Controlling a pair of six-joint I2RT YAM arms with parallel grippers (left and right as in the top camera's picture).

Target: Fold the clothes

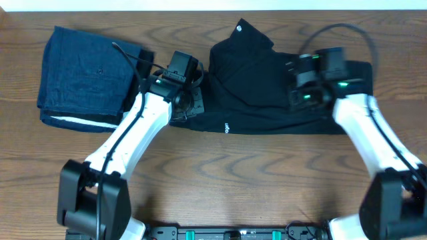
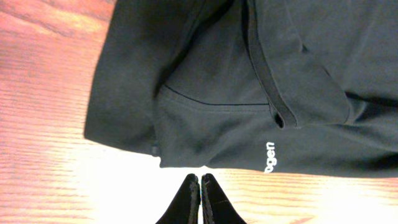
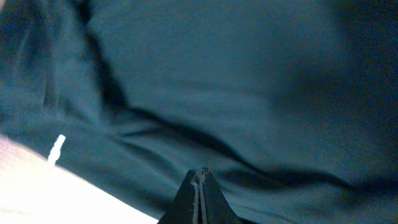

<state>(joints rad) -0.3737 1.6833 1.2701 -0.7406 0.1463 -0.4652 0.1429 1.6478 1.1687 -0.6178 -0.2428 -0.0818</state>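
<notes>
Shirt: the black shirt (image 1: 267, 100) lies on the table (image 1: 233, 173), right of centre, gathered into a long band, with one flap turned up at its far left corner.
Logo: white lettering (image 2: 271, 155) shows at the near hem.
Left gripper: the left gripper (image 2: 200, 190) hangs over the shirt's left part, jaws pressed together with nothing between them.
Right gripper: the right gripper (image 3: 200, 183) hovers low over the shirt's right half, jaws closed. I see no cloth caught in them.
Neighbour: a folded dark-blue garment (image 1: 87, 73) sits apart at the left.
Done, as I judge it: the shirt looks narrowed lengthwise, so the first folds seem to be made.
Left: the band is long and rumpled, so I'd say it needs folding end over end and then smoothing.
</notes>
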